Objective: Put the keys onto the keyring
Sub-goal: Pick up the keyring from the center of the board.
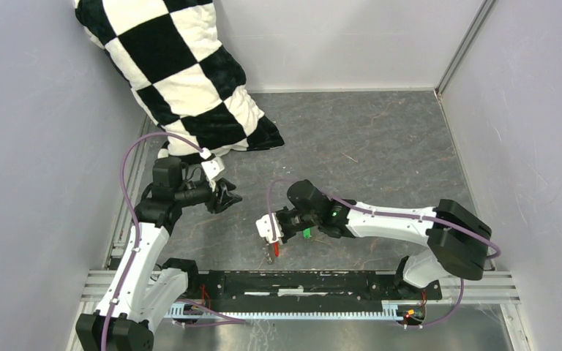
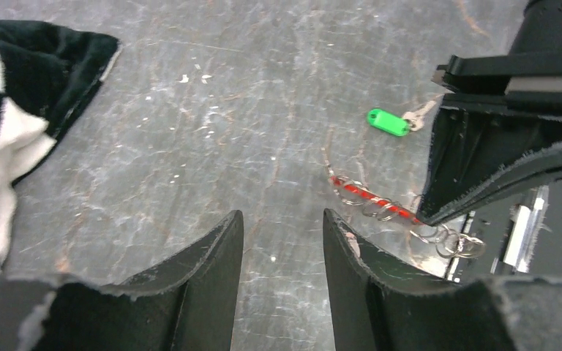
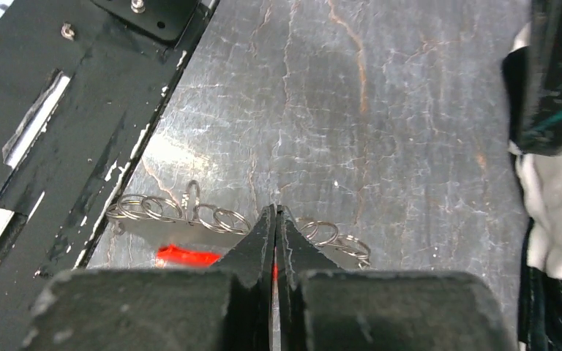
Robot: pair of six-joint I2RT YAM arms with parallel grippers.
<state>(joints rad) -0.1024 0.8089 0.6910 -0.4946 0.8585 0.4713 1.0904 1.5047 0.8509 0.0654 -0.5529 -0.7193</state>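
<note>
Grasping step, it seems: the right end effector (image 3: 276, 213) is clenched on the silvery ring chain with red flat tag (image 3: 162, 208), lower centre. The left end effector (image 2: 282, 223) hangs released. The next move probably calls for fetching the tiny green-headed metal key (image 2: 389, 121), upper right.

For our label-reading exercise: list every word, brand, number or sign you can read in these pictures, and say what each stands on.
There is no readable text in any view.
The green-headed key, the red tag of the keyring and the checkered cushion show no print or marks.
</note>
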